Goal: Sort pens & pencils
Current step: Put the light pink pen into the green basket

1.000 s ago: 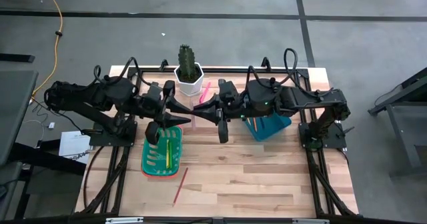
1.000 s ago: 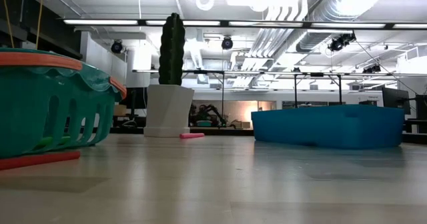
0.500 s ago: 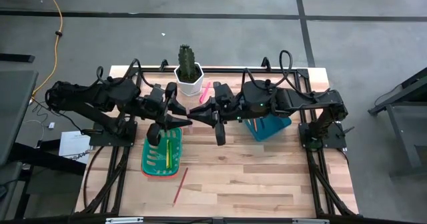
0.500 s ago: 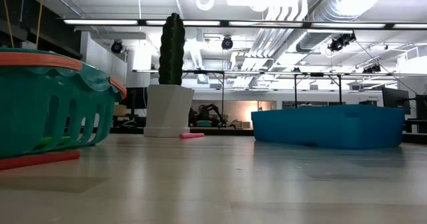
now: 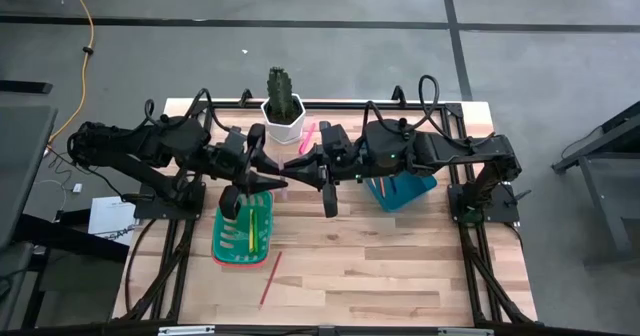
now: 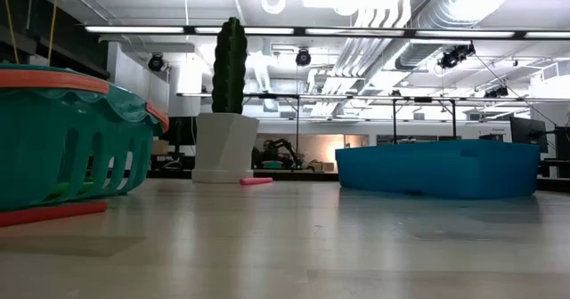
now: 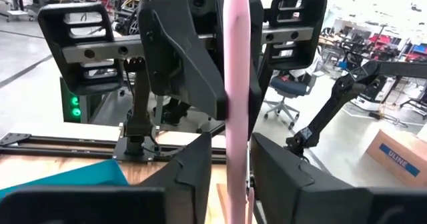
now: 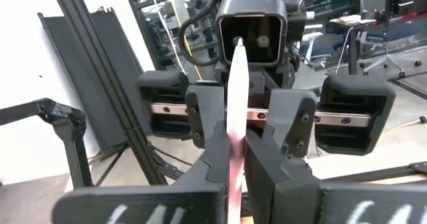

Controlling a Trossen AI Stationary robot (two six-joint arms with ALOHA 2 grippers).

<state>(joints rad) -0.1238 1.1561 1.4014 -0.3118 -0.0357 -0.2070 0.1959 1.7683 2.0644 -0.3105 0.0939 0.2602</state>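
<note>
From above, the sorting looks partly done: the green basket (image 5: 243,232) already holds a yellow and a green stick, the blue bin (image 5: 405,189) lies under the right arm with its contents partly hidden, while a reddish pencil (image 5: 270,279) lies loose on the table (image 5: 400,266) near the front and a hot-pink pen (image 5: 307,136) lies beside the potted cactus (image 5: 283,106); the left gripper (image 5: 283,183) and right gripper (image 5: 292,166) meet tip to tip above the table's middle; the low view shows the pink pen just beside the pot and neither gripper; in the left wrist view a pale pink pencil (image 7: 237,97) runs between the left jaws, which stand close beside it, whether gripping I cannot tell; in the right wrist view the right jaws are closed on that same pencil, so a handover seems under way.
</note>
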